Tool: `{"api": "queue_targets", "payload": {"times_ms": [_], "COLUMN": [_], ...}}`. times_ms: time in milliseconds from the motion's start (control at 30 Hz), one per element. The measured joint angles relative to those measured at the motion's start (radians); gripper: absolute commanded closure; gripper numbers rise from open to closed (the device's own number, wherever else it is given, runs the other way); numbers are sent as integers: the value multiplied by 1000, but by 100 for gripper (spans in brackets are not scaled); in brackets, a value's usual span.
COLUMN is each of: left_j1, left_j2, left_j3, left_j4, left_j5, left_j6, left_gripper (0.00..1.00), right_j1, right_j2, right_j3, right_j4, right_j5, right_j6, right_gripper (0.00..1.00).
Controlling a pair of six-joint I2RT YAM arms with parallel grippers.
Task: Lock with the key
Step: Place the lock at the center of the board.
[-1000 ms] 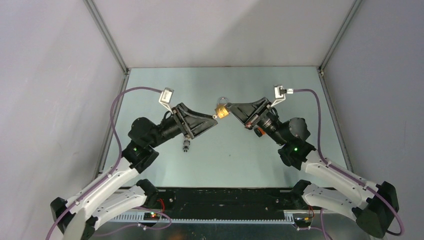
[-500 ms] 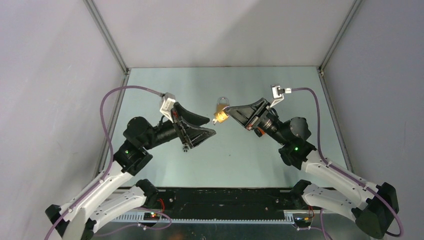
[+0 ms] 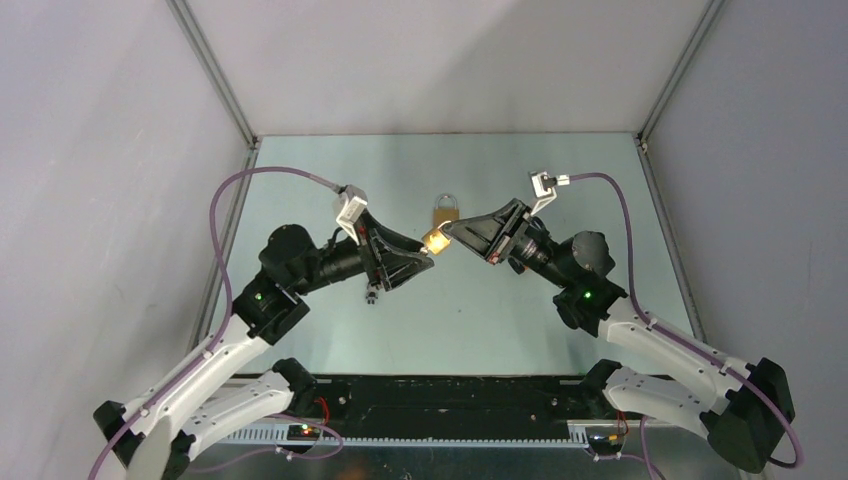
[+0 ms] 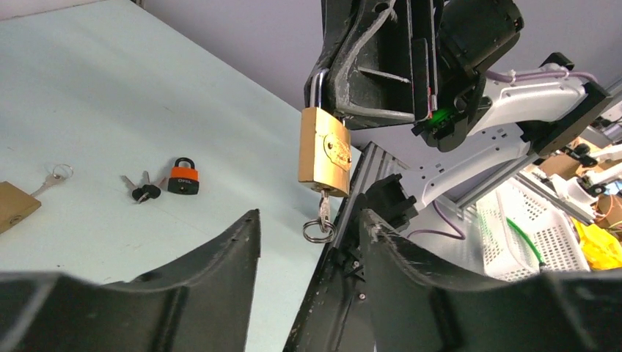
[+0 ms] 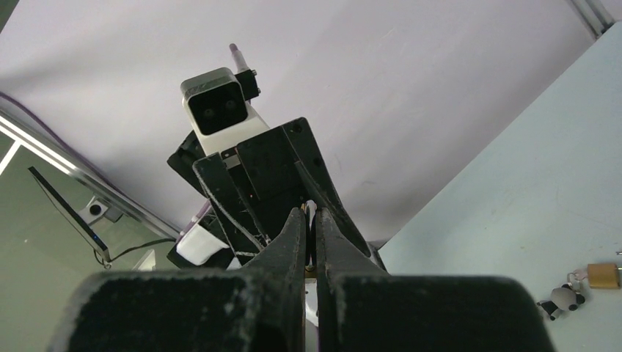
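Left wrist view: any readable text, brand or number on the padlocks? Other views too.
Nothing reads in full.
brass padlock: embossed oval badge on its face, too blurred to read.
small orange-and-black padlock: pale lettering on its body, too small to read.
Top external and right wrist views: no lettering visible.

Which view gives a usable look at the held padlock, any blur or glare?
Left wrist: padlock and key crisp, evenly lit. Top external: padlock tiny, glare on its face. Right wrist: hidden behind its own dark, shut end effector.
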Motion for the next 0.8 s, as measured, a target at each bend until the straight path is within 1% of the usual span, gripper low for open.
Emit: {"api": "queue_targets", "payload": {"times_ms": [167,233,267,300,333,400,500,567,633,700,800], "left_j1": [0,0,0,0,0,0,0,2,2,2,2], "left_j2": [1,1,0,-1,-3,-6,-10,-10,-10,-10,-10], "left_j3": [0,0,0,0,0,0,0,0,0,0,0], "left_j4": [-6,-7,-7,-7,-8,-8,-8,-10,-11,-13,-18], "left_j5": [8,9,12,15,17,23,23,22,21,10,-13], "left_j6": [4,10,13,16,20,27,35,37,37,35,18], "left_gripper": [57,65,74,79,89,99,100,100,100,100,100], "right_j1": [0,0,0,0,0,0,0,0,-1,-1,1], "right_j2": [6,11,15,19,21,24,26,27,29,33,41], "right_j3": [0,0,2,3,3,6,10,13,13,14,18], "right_j4": [0,0,-2,-3,-6,-11,-13,-13,-12,-8,-1], "right_j5": [-18,-26,-30,-34,-38,-44,-53,-58,-62,-65,-74], "right_j6": [4,3,3,2,2,0,-3,-6,-8,-8,-8], "right_gripper": [100,100,100,100,100,100,100,97,91,81,72]}}
